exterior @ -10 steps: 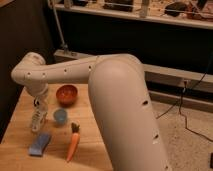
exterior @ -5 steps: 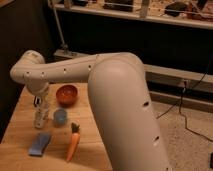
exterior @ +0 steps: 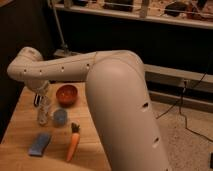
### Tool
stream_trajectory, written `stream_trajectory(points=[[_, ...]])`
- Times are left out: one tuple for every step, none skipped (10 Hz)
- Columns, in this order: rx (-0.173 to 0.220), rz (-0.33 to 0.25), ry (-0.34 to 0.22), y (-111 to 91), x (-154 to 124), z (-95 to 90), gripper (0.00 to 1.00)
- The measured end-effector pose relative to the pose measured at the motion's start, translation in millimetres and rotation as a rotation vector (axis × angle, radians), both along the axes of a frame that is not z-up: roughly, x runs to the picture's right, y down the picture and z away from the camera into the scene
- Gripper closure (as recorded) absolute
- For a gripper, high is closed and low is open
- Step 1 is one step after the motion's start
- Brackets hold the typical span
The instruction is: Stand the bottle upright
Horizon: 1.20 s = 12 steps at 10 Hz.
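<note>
Camera view is showing the big white arm [exterior: 117, 95] filling the near right of the frame and reaching away to the left, where it is bending down over a wooden table [exterior: 20, 125]. Nearest of the items, well in front of the gripper and a little to its left, a blue sponge [exterior: 39, 144] is lying flat, and a carrot [exterior: 73, 143] is lying beside it to the right, its dark leafy end pointing toward the gripper. Closer in, a small blue cup [exterior: 60, 117] is sitting just to the right of the bottle. The bottle [exterior: 44, 112] is hanging from the gripper, off the table, its top reaching up to the tool. The gripper [exterior: 42, 96] is hanging at the bottle's top, under the arm's wrist; it is clamped on the bottle. Just beyond and to the right of the gripper, an orange-red bowl [exterior: 66, 95] is resting on the table. Farther back, dark shelving is running across the wall.
</note>
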State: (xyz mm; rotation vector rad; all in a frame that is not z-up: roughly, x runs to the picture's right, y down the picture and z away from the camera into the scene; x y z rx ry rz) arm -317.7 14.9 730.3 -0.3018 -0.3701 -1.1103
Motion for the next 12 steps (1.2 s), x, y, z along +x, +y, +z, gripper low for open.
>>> stream_trajectory(points=[[0.007, -0.012, 0.006, -1.2, 0.5, -0.6, 1.00], [0.017, -0.035, 0.016, -2.1, 0.1, -1.4, 1.00], [0.022, -0.049, 0.021, -1.6, -1.1, -1.5, 1.00], [0.027, -0.061, 0.028, -1.3, -1.8, -1.6, 1.00], [0.036, -0.079, 0.039, -1.5, -2.5, -1.6, 1.00], [0.041, -0.087, 0.044, -1.8, -3.6, -2.1, 1.00], [0.047, -0.095, 0.047, -2.2, -5.2, -2.6, 1.00], [0.053, -0.103, 0.050, -2.2, -6.9, -2.9, 1.00], [0.058, -0.110, 0.051, -2.0, -8.4, -3.2, 1.00], [0.061, -0.116, 0.052, -1.6, -9.8, -3.6, 1.00], [0.063, -0.121, 0.052, -1.0, -10.6, -3.6, 1.00], [0.064, -0.124, 0.053, -0.1, -10.5, -3.3, 1.00]])
